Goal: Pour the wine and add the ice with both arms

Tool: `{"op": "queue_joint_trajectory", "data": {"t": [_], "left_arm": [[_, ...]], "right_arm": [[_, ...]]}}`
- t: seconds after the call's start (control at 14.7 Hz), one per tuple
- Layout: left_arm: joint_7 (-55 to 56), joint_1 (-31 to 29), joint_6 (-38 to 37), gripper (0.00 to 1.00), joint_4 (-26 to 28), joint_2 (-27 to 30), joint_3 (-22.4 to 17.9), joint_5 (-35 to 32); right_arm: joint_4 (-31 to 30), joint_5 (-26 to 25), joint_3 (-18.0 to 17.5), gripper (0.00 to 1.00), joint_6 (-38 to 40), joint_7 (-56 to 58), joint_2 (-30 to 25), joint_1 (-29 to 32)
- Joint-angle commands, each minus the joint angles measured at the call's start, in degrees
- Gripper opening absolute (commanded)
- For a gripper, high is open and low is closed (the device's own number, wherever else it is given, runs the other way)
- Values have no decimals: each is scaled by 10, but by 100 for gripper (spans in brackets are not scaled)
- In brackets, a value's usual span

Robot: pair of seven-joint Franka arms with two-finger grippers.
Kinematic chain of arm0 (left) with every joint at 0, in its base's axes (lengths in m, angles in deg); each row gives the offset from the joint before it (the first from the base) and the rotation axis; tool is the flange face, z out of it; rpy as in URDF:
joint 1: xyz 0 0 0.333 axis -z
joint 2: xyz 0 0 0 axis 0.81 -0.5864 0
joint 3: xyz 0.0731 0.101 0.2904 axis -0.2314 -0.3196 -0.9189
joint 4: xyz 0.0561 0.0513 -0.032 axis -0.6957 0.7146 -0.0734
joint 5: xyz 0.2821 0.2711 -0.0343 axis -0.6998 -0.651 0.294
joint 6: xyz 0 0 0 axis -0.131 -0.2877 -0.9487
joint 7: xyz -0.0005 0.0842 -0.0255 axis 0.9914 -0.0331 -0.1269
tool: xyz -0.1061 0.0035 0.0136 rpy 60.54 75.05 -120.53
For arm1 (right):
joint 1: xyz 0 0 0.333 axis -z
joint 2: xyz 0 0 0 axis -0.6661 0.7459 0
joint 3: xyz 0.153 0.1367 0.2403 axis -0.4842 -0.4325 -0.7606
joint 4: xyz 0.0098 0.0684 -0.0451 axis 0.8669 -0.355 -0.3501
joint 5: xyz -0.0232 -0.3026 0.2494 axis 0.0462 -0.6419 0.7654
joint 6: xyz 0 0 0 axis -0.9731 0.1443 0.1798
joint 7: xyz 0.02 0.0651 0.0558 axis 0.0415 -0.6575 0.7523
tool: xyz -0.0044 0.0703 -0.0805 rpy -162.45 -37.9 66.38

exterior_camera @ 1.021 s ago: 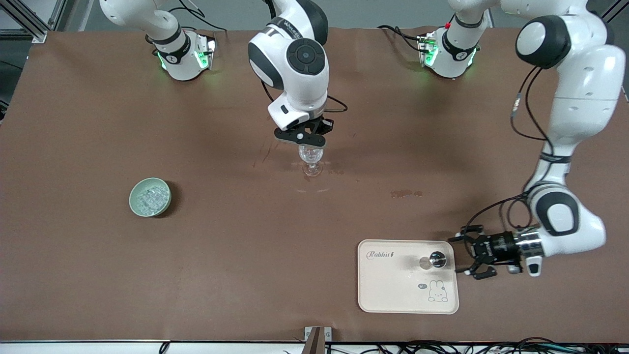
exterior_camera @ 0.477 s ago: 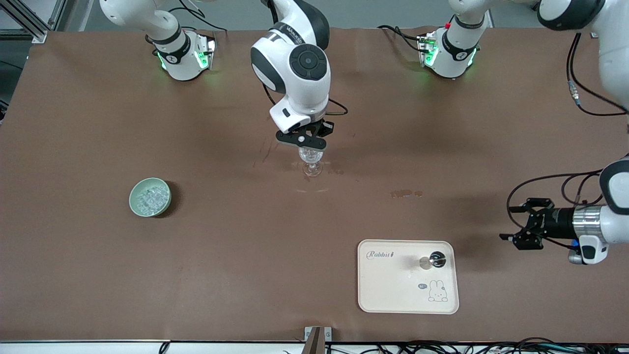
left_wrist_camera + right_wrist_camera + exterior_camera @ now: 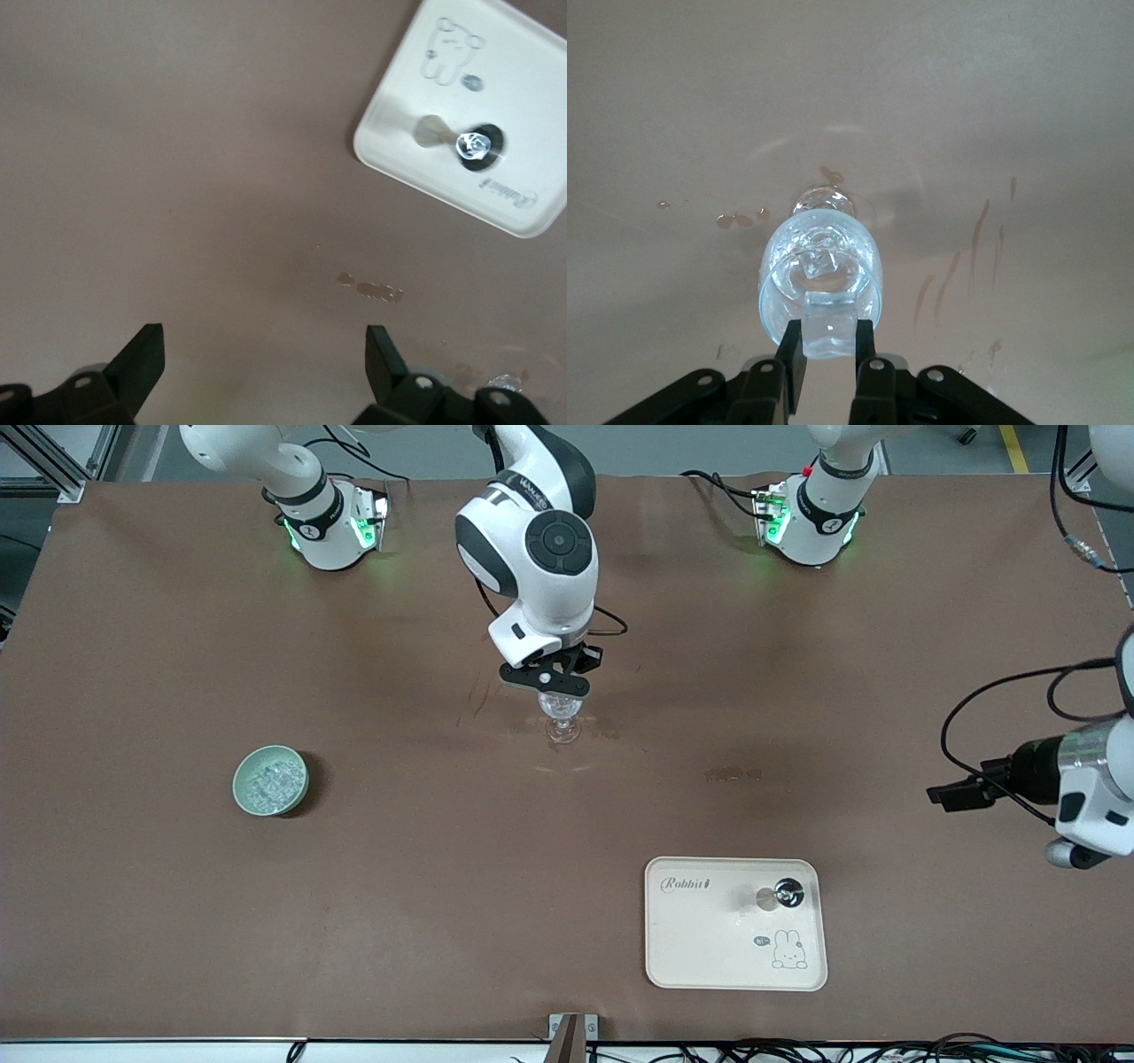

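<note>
Brown worktop carries a pale green bowl heaped with glassy, whitish ice. Right tool pinches a clear piece over the stemmed glass. Left tool hangs spread wide, empty, over bare worktop.

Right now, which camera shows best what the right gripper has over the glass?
The right wrist view: the right gripper pinches an ice cube over the glass. The front view shows only the glass under it; the left wrist view shows only a bit of the glass.
</note>
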State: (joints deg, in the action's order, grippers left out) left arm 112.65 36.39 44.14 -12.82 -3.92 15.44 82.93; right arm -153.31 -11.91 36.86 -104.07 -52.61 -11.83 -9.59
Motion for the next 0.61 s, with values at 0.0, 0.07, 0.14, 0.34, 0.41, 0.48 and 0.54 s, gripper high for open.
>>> {"op": "queue_joint_trajectory", "data": {"t": [0.0,0.07,0.14,0.34,0.41,0.48,0.54], "left_arm": [[-18,1,-14,100,26,65,30,-38],[-25,5,-16,100,26,80,49,-58],[-47,4,-18,100,26,97,64,-71],[-117,22,-16,100,32,144,52,-65],[-139,50,-17,100,40,162,15,-61],[-154,92,-17,100,57,184,-39,-54],[-162,136,-17,100,74,205,-92,-33]], "right_arm": [[3,-1,3,38,-2,-9,2,-6],[3,-1,3,48,-2,-9,2,-7],[3,-1,3,54,-2,-9,2,-7],[4,-2,3,60,-1,-7,2,-7],[5,-2,3,60,0,-5,2,-6],[15,-2,3,67,4,-2,1,-2],[30,-2,4,74,9,1,1,4]]}}
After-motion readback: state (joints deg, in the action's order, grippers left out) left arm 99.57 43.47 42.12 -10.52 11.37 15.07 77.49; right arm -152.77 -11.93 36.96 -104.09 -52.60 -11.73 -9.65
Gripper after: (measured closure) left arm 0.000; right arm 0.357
